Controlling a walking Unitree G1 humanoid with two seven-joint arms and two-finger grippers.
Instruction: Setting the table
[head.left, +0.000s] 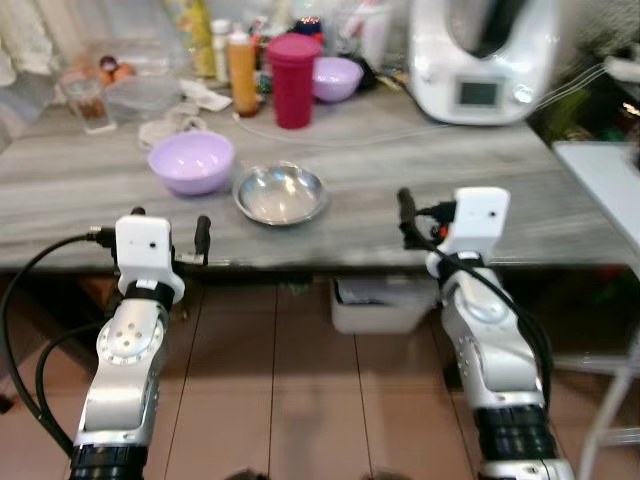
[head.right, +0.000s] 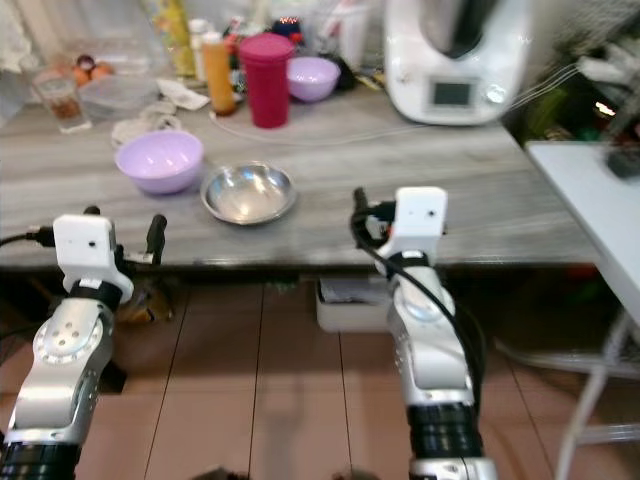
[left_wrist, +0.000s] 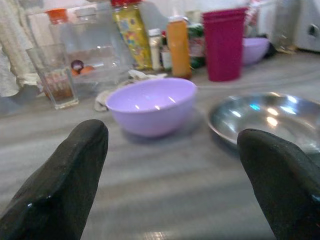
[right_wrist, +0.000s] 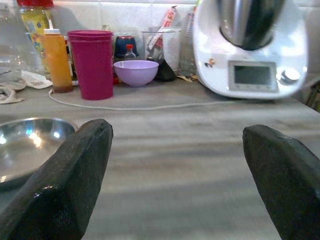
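Both arms are raised at the near edge of the grey table (head.left: 420, 190), and the left gripper (head.left: 168, 232) and the right gripper (right_wrist: 185, 165) each have their fingers spread wide with nothing between them. A purple bowl (head.left: 190, 161) and a steel bowl (head.left: 280, 193) sit just beside each other on the table ahead of the left gripper. Farther back stand a red cup (head.left: 294, 80), an orange bottle (head.left: 242, 71), a second purple bowl (head.left: 336, 77) and a white kitchen machine (head.left: 485, 55).
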